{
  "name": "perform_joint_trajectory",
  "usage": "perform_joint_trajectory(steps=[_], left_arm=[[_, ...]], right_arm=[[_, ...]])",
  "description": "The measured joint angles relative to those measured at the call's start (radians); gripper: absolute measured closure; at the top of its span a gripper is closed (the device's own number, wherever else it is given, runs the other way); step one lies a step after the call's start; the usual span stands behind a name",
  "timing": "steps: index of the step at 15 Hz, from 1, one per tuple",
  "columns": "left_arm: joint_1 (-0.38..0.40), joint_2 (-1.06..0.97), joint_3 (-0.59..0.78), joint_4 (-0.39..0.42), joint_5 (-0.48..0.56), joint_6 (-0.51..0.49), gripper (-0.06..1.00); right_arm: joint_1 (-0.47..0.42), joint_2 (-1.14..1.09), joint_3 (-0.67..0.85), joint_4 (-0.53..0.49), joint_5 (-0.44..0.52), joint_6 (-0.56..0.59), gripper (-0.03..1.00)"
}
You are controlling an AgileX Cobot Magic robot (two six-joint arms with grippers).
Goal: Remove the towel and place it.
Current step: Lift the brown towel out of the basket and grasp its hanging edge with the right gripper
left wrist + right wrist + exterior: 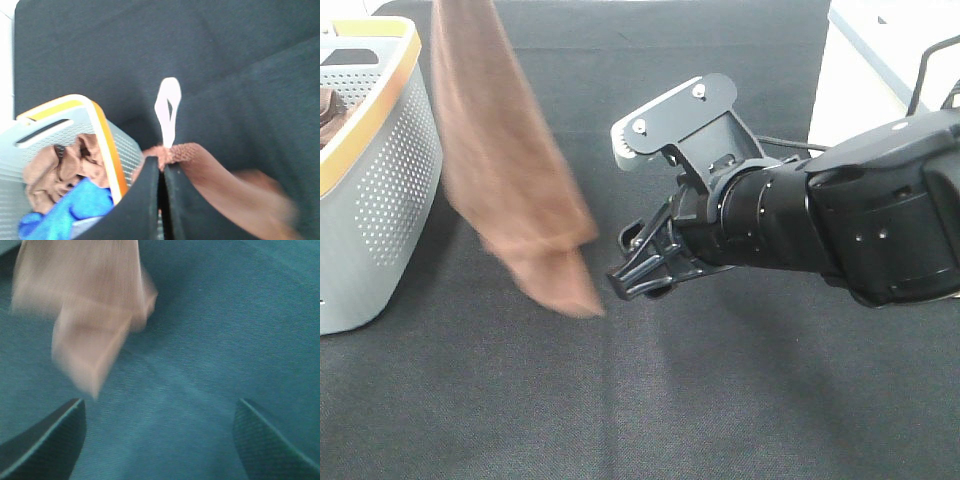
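Jaws on your left gripper [161, 169] pinch the towel [510, 170] by its tagged edge, dangling beside the basket [390, 190], right gripper [638, 262] spread wide: removal looks done, so lower it onto the table [770, 400].

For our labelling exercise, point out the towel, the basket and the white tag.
towel [505, 170], exterior high view, middle of hanging cloth
basket [395, 200], exterior high view, perforated grey wall
tag [168, 131], left wrist view, lower strip of loop
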Motion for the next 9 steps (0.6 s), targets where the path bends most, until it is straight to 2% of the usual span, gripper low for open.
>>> perform_joint_trajectory(steps=[1, 2, 4, 5, 6, 9], left_arm=[[0.0, 0.0, 0.0, -0.016, 0.002, -0.002, 0.94], [0.0, 0.0, 0.0, -0.031, 0.004, -0.002, 0.94], [0.0, 0.0, 0.0, -0.076, 0.005, -0.003, 0.94], [0.0, 0.0, 0.0, -0.114, 0.005, -0.004, 0.94], [0.0, 0.0, 0.0, -0.114, 0.005, -0.004, 0.94], [0.0, 0.0, 0.0, -0.246, -0.005, -0.006, 0.94]], right_arm=[[0.0, -0.001, 0.0, 0.0, 0.039, 0.005, 0.2], [0.0, -0.008, 0.0, 0.0, 0.138, 0.006, 0.23], [0.0, -0.01, 0.0, -0.005, 0.274, 0.007, 0.3], [0.0, -0.01, 0.0, -0.018, 0.316, 0.007, 0.34], [0.0, -0.01, 0.0, -0.018, 0.316, 0.007, 0.34], [0.0, -0.01, -0.041, -0.035, 0.382, 0.007, 0.44]])
